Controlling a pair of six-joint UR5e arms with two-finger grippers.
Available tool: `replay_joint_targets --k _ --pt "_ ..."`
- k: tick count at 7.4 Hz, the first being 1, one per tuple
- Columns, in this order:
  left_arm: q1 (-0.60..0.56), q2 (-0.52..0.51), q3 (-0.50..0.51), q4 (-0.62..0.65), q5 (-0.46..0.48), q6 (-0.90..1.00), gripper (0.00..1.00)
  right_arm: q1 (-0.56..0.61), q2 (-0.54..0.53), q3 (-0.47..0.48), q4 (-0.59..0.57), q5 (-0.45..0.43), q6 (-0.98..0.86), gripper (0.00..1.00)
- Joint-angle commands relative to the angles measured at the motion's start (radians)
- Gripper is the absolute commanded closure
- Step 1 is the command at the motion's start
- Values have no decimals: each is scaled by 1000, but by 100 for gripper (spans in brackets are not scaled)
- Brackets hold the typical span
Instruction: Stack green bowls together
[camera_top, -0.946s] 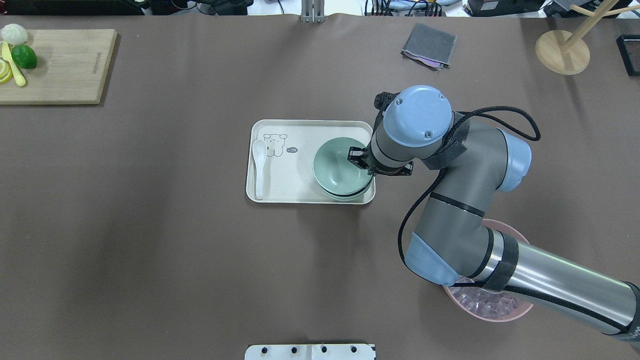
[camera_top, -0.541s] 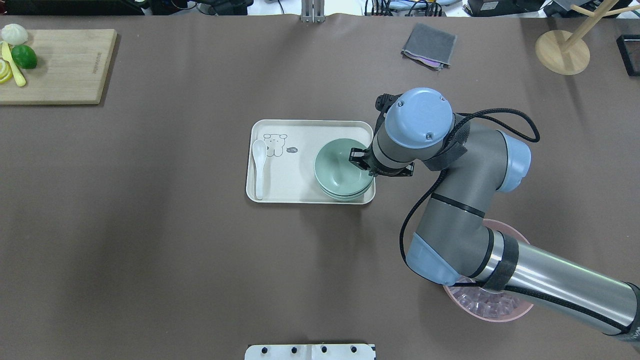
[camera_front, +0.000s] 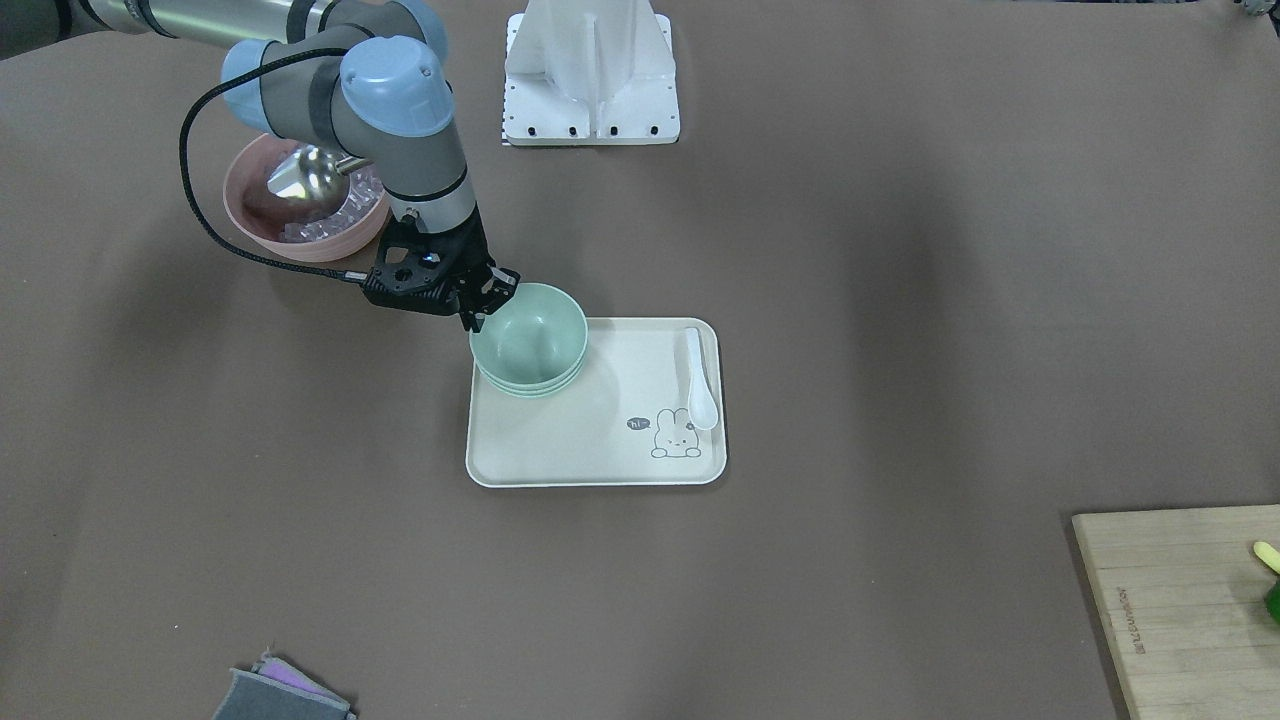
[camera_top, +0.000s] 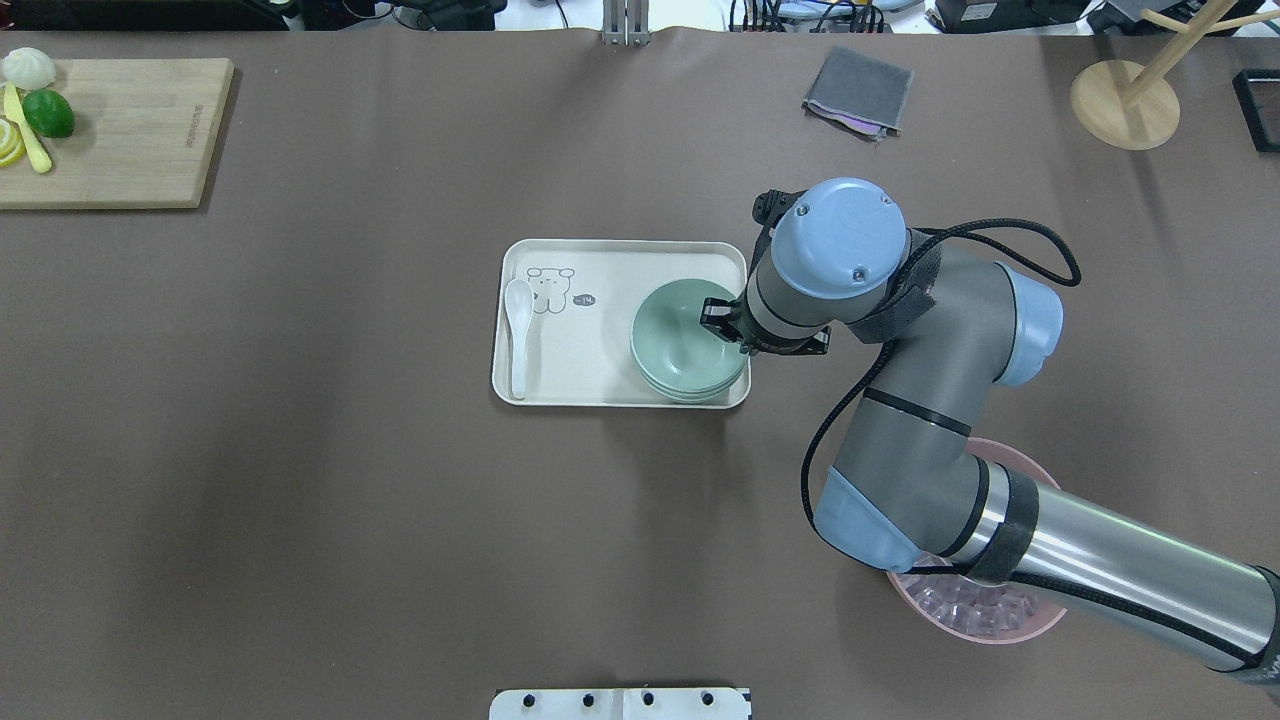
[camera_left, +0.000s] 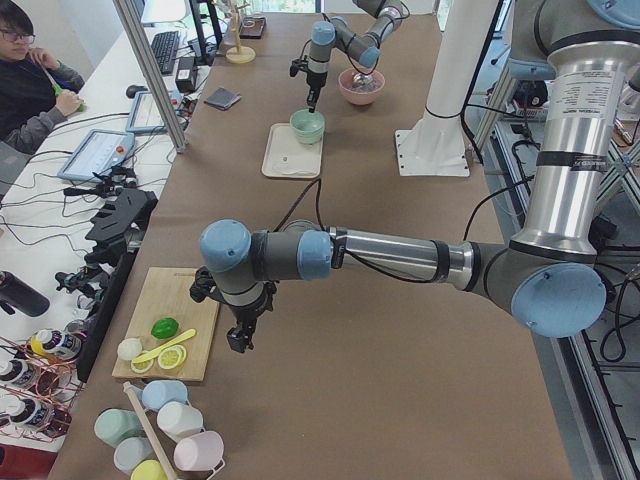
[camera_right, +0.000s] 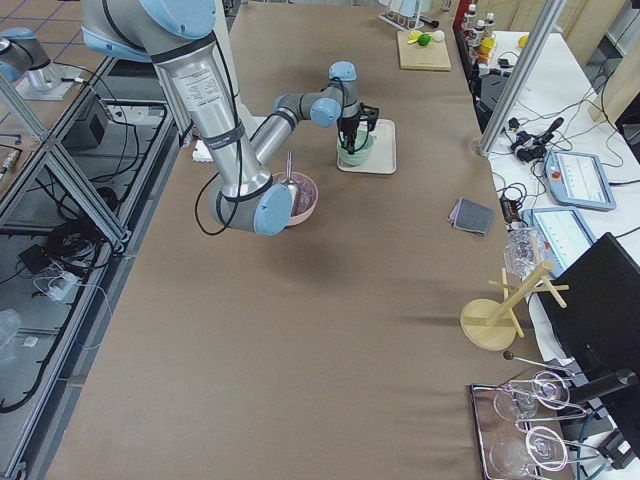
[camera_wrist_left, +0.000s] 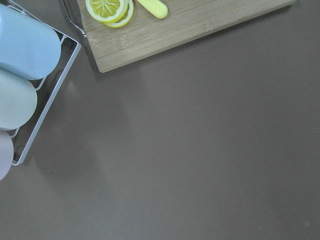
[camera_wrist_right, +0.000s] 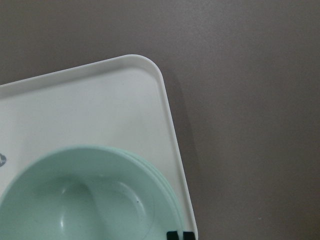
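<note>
The right gripper (camera_top: 722, 322), jaws pinched narrow on the top green bowl's (camera_top: 680, 335) rim at the tray's (camera_top: 600, 300) right edge, is nearer; the far-off left gripper's (camera_left: 237, 343) jaws cannot be made out.

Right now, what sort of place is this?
Probably a robotics lab staged as a kitchen: two robot arms at a covered table, control tablets and cables on a side desk, bowls on a tray.

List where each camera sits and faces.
Front-facing: across table, steeply down; right arm at green bowls.
Overhead: above and behind, looking forward-down; right arm, same bowls.
Exterior left: table's left end; left arm near.
Exterior right: table's right end; right arm near.
Left wrist: down on cutting board; no arm shows.
Right wrist: down on bowls, tray; right claw barely shows.
</note>
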Motion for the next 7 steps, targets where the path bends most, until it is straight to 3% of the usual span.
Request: replay_joint_targets --k 1,6,7 --pt "0 1 -1 0 0 0 2 -1 0 0 0 0 0 100" --pt "0 1 -1 0 -3 0 2 -2 0 2 0 0 0 100" --pt "0 1 -3 0 -3 0 2 -4 -3 2 0 -6 -5 47"
